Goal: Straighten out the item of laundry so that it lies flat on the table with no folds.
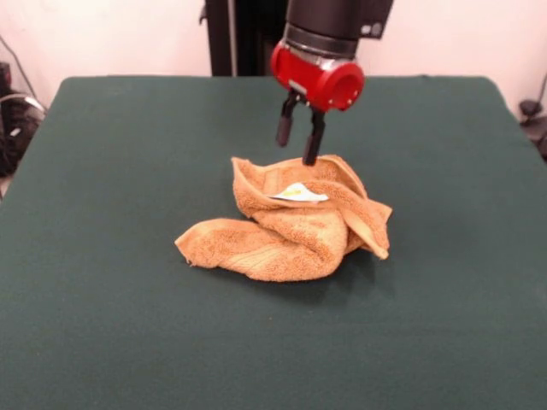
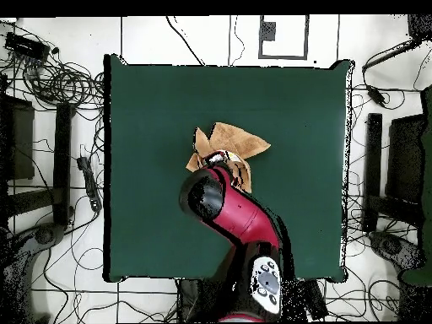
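Where the green table (image 1: 102,325) is seen from the front, the item of laundry (image 1: 286,226) is found crumpled near the middle of the tabletop, well apart from every edge. It is bunched into a rumpled heap of folds rather than spread flat. One rolled lobe is extended toward the left edge of the picture, and a folded flap is turned over at the right side of the heap. A small white label (image 1: 299,193) is exposed in the hollow at the top of the heap.

The gripper (image 1: 299,141) is hung directly above the far rim of the towel, below a red wrist housing (image 1: 318,75). Its two dark fingers (image 1: 314,137) are held almost fully open, and nothing is gripped between them. The tip of the right-hand finger in this view is seen at the towel's upper fold, just beside the label; whether it is touching the cloth cannot be told. The other finger is seen clear of the towel, against the green felt.

In the overhead view, the towel (image 2: 236,142) is seen slightly above the table's (image 2: 143,101) centre, and its lower part is covered by the red and black arm (image 2: 232,211), which is reached in from the bottom edge. The gripper itself is hidden under the arm there.
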You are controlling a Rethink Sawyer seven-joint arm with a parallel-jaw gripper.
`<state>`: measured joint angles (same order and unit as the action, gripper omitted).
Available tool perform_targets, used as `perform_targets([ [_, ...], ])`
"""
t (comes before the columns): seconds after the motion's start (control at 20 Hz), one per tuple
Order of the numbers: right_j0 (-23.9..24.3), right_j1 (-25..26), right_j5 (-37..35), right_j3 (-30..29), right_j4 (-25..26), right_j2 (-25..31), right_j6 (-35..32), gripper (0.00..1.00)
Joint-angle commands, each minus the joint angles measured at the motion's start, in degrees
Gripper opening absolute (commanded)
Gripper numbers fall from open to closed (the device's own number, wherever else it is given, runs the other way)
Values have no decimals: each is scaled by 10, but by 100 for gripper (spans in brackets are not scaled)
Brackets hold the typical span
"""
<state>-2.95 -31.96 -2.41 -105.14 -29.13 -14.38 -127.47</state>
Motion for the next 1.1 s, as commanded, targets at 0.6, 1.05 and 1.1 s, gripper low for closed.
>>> perform_targets([
  [0.6,-17,75,53,-74,-66,105,-194,100],
  [1.05,-33,91,12,-79,-78,93,-179,100],
  [1.1,-25,92,22,-80,-73,101,-177,100],
])
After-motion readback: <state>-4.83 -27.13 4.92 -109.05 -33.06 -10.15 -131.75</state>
